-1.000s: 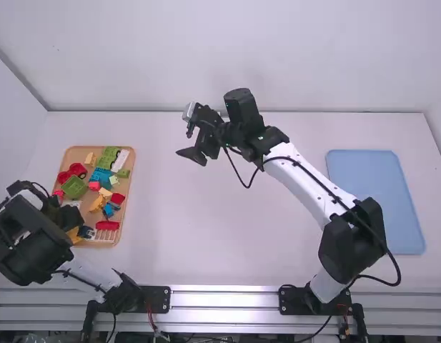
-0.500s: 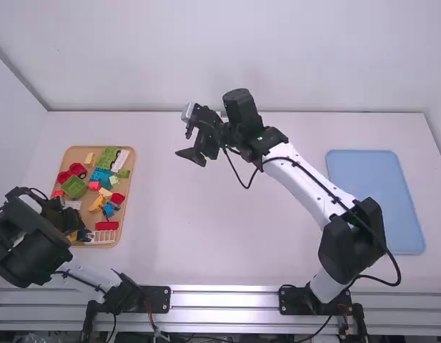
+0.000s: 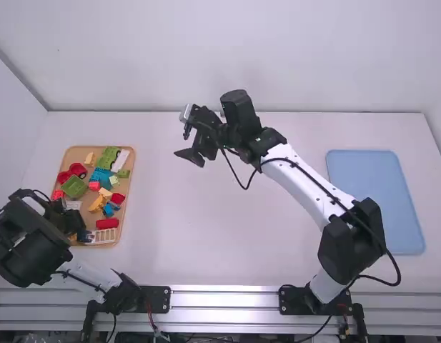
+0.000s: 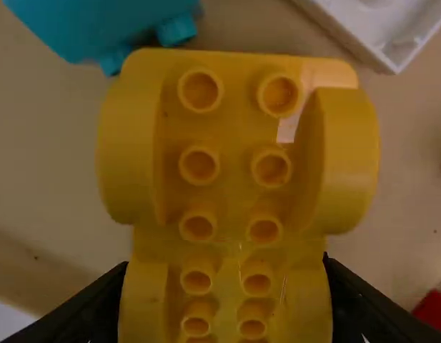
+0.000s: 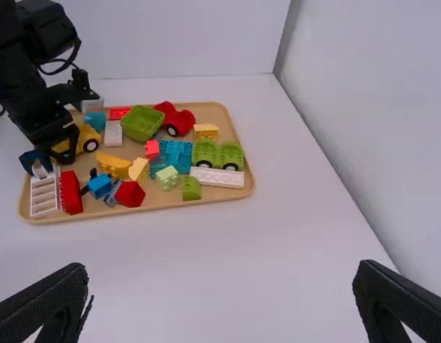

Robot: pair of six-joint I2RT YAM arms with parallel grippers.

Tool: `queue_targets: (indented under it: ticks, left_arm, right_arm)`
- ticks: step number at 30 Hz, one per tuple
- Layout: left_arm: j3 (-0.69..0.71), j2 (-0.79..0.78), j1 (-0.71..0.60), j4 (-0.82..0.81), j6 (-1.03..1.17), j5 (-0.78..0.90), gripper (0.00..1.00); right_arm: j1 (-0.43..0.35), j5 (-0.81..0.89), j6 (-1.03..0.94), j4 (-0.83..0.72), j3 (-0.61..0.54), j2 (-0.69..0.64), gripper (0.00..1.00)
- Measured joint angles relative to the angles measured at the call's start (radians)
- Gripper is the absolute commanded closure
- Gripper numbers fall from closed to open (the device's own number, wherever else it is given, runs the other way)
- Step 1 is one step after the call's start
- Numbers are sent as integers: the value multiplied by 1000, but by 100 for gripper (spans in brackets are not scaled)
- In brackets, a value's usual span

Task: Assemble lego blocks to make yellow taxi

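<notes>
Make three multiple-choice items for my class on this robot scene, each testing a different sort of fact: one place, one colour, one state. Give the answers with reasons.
1. In the high view, where does the blue board lie?
A) Left of the tray
B) On the tray
C) Right of the tray

2. What colour is the wheeled block in the middle of the left wrist view?
A) Yellow
B) Red
C) White

3. How is the right gripper?
A) Shut on a green block
B) Open, with nothing between its fingers
C) Shut and empty

Answers:
1. C: the high view shows the board on the table's right side, the tray on its left.
2. A: its studded body and rounded wheel arches are all yellow.
3. B: the right wrist view shows its fingers wide apart, with only bare table seen between them.
</notes>
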Motion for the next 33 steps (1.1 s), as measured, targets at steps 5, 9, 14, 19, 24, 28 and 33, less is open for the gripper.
queue_targets:
  ticks: [5, 9, 14, 19, 24, 28, 33]
  left_arm:
    - [0, 0, 0, 10, 1, 0, 47]
    - [6, 0, 0, -18, -1, 0, 57]
    - [40, 0, 0, -106, -28, 0, 67]
    - [133, -1, 0, -166, -81, 0, 71]
    - [239, -66, -10, -245, -102, 45, 71]
    - [278, -163, -88, -270, -36, 131, 80]
    - [288, -230, -322, -273, 51, 188, 79]
  right_arm:
    - [3, 6, -2, 0, 0, 0, 1]
    - [3, 8, -1, 9, 0, 0, 1]
    - [-1, 8, 0, 23, 0, 0, 1]
    - [-9, 7, -1, 23, 0, 0, 1]
    - [-37, 7, -2, 21, 0, 0, 1]
    - [-60, 7, 13, 22, 0, 0, 1]
    - [-104, -24, 23, -25, 0, -2, 1]
